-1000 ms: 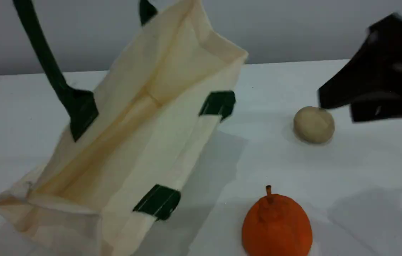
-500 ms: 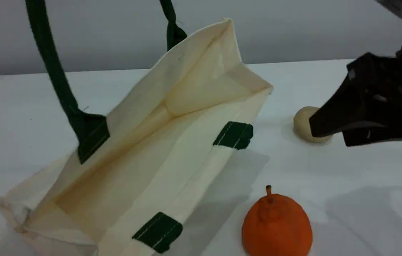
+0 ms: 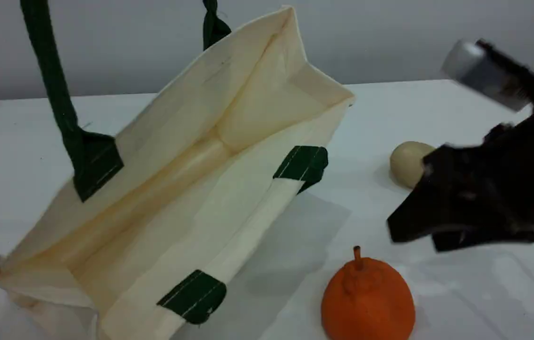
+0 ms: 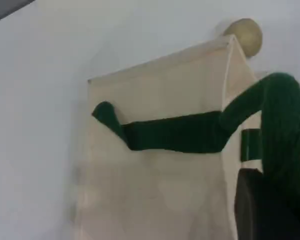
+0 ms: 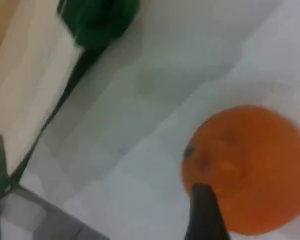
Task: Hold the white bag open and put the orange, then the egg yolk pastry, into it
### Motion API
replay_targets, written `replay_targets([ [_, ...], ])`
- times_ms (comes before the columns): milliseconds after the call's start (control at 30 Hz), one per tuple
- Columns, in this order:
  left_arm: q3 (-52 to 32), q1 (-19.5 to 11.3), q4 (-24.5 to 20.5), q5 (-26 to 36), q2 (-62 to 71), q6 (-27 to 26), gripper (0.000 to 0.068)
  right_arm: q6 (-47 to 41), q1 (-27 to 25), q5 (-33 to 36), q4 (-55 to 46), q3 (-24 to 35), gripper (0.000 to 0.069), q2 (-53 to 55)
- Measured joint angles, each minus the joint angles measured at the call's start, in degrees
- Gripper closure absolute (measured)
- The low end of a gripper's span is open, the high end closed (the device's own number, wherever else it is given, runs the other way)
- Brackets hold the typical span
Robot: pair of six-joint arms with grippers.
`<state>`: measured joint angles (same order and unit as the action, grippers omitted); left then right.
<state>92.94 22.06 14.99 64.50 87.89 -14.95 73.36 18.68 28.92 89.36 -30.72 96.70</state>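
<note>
Just beneath the parted, empty jaws of the right gripper (image 3: 415, 238), the orange (image 3: 367, 297) is sitting upright on the white counter (image 3: 389, 108), untouched, its stem pointing up. The gripper is hovering above it and a little to its far right; in the right wrist view the fruit is lying directly ahead of the dark fingertip.

The fruit is pear-shaped, swelling from a bumpy raised crown to a broad base, with a dull, pebbled rind. That taper is posing the main risk: jaws closing high on the crown or off centre are likely to squeeze it out sideways and send it rolling across the smooth counter.

Well to the gripper's left, the white bag (image 3: 177, 118) is leaning with its mouth gaping toward the camera. It is soft cream canvas, creased along the inner fold and trimmed with dark green patches. The left gripper (image 4: 260, 210) is clamping shut on the green strap handle (image 3: 49, 80), which is running taut out of the top of the scene view. With only one handle raised, the near rim is sagging low. A slip or sway there could be folding the mouth shut, or the fruit could be catching the limp edge on its way in.

Just behind the right gripper, the egg yolk pastry (image 3: 406, 163), a smooth matte beige ball, is resting where a careless swing could be nudging it.
</note>
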Motion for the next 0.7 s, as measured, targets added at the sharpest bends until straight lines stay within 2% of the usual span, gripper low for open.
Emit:
replay_targets([
  [200,0.0,0.0,0.12,-0.05,0.0,0.0,0.0596,5.85,6.32,-5.86,8.79,0.0,0.0278,3.01],
  [367,0.0,0.0,0.4,0.07,0.0,-0.75,0.0596,11.93,6.62,-5.01,10.79,-0.62,0.0278,4.36],
  [700,-0.05,0.0,1.37,0.66,0.09,-2.09,0.0596,11.99,6.56,-1.81,10.54,-3.78,0.0278,9.68],
])
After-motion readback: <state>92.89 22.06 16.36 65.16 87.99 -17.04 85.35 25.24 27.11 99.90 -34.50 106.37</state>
